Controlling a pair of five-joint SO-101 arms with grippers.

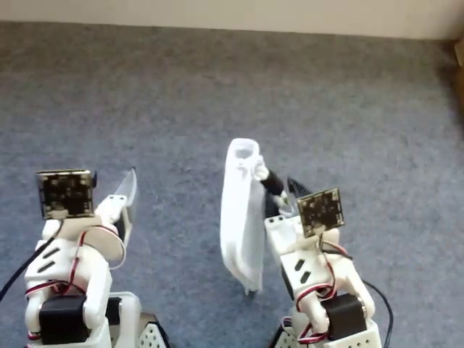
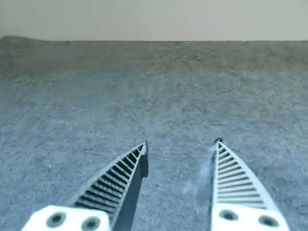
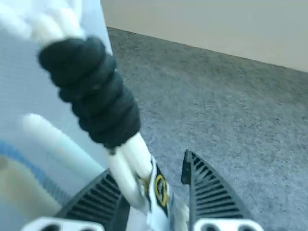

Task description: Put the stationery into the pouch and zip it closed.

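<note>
As right pincer (image 3: 156, 180) holds it, pouch (image 1: 239, 217) stands upright.

You'll see the pouch (image 1: 241, 217) is translucent white, cream and blue showing through; its pull cord (image 3: 91, 91) is white strands under black wrapping. The worktop (image 1: 217, 87) is speckled blue-grey. The right tool (image 3: 151, 178) is ribbed black, the left tool (image 2: 182, 142) ribbed, dark and pale

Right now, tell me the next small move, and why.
Probably bring the left claw across to pinch the pouch. The right claw grips only its pull cord, nothing else holds the pouch, and the left claw is open and empty.
</note>
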